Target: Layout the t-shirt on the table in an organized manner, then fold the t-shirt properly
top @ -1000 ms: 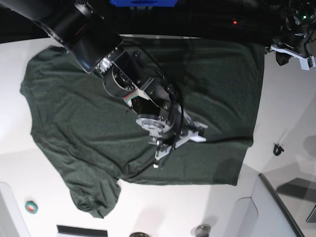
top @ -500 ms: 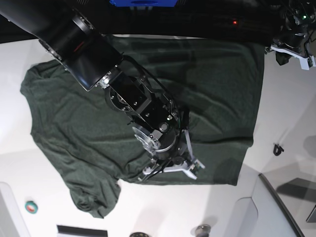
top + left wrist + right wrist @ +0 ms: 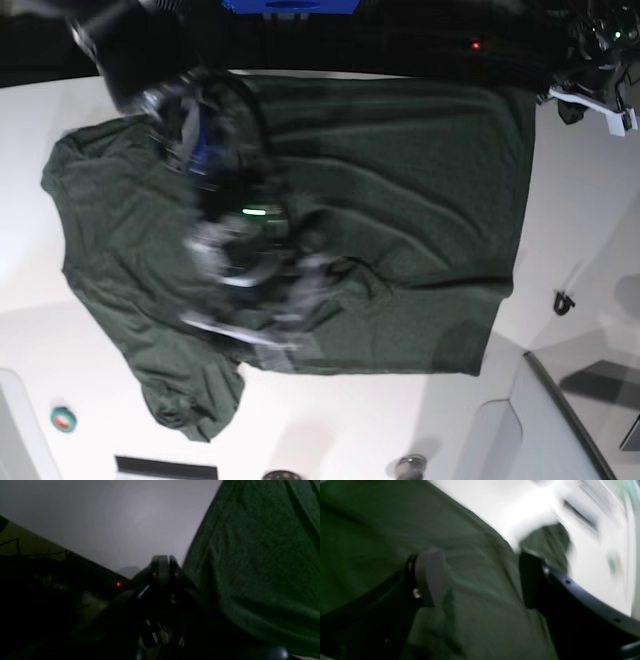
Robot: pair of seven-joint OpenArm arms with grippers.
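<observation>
The dark green t-shirt (image 3: 400, 200) lies spread over the white table (image 3: 580, 220), with one sleeve bunched at the lower left (image 3: 190, 400). My right gripper (image 3: 255, 335) is a motion blur low over the shirt's lower hem. In the right wrist view this right gripper (image 3: 480, 580) stands open, its fingers (image 3: 430, 577) wide apart above the t-shirt (image 3: 475, 620) with nothing between them. My left gripper (image 3: 592, 98) hangs at the shirt's far right corner. The left wrist view shows the left gripper (image 3: 162, 563) shut and empty, beside the t-shirt (image 3: 250, 567).
A small teal and red object (image 3: 63, 419) lies near the front left. A small black clip (image 3: 563, 301) sits right of the shirt. A grey panel (image 3: 560, 420) fills the front right corner, and a round knob (image 3: 408, 465) is at the front edge.
My right arm has swept leftward along the shirt's lower hem and its gripper has opened. The left arm has stayed in place.
</observation>
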